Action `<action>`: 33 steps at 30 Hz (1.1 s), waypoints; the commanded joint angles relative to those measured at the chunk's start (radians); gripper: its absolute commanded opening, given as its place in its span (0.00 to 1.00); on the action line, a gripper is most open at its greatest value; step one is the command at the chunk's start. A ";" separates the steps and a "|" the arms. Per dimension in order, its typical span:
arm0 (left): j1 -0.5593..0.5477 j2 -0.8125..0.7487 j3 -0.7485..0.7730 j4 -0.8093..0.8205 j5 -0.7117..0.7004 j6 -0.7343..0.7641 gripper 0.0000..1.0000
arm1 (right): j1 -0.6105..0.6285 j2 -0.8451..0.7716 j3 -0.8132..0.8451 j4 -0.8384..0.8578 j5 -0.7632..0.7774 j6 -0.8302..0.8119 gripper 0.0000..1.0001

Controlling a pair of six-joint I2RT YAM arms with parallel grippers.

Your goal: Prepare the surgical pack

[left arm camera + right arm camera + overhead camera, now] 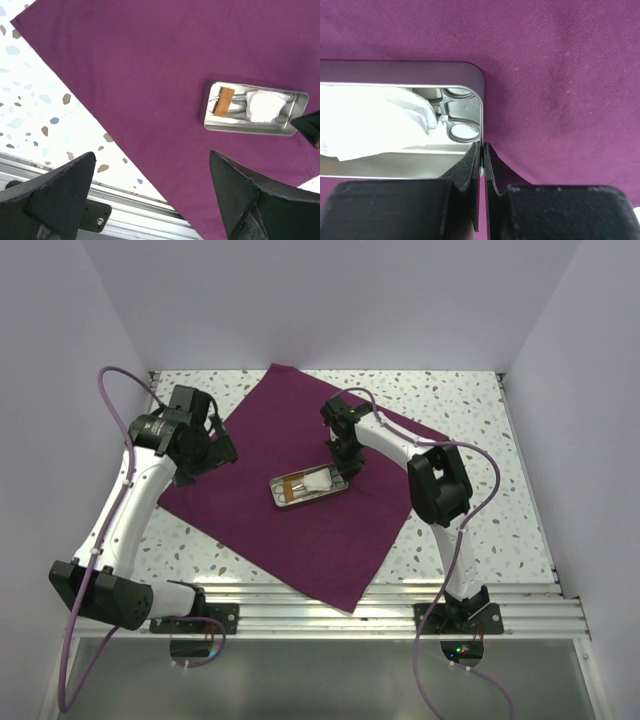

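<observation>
Tray [285,499], centre of top view on cloth [300,545]: right claw [482,146] pinching end wall, left claw [152,155] wide open; keep level while shifting

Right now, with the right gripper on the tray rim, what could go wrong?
1. Right gripper pinches only one end wall of the tray. A lift could tilt the tray and spill the gauze and instruments.
2. The tray sits on the flat, loose cloth. A drag could bunch the cloth.
3. Left gripper is open above the cloth and holds nothing, so nothing pins the cloth down.
</observation>
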 commanded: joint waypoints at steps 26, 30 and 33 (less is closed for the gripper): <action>0.003 -0.042 -0.085 0.163 0.128 0.157 0.99 | -0.008 0.008 0.035 -0.028 -0.003 0.034 0.00; 0.003 -0.039 -0.100 0.175 0.131 0.171 0.99 | -0.008 0.023 0.046 -0.042 -0.003 0.034 0.01; 0.005 -0.030 -0.097 0.179 0.130 0.184 0.99 | -0.008 0.023 0.044 -0.044 -0.003 0.042 0.02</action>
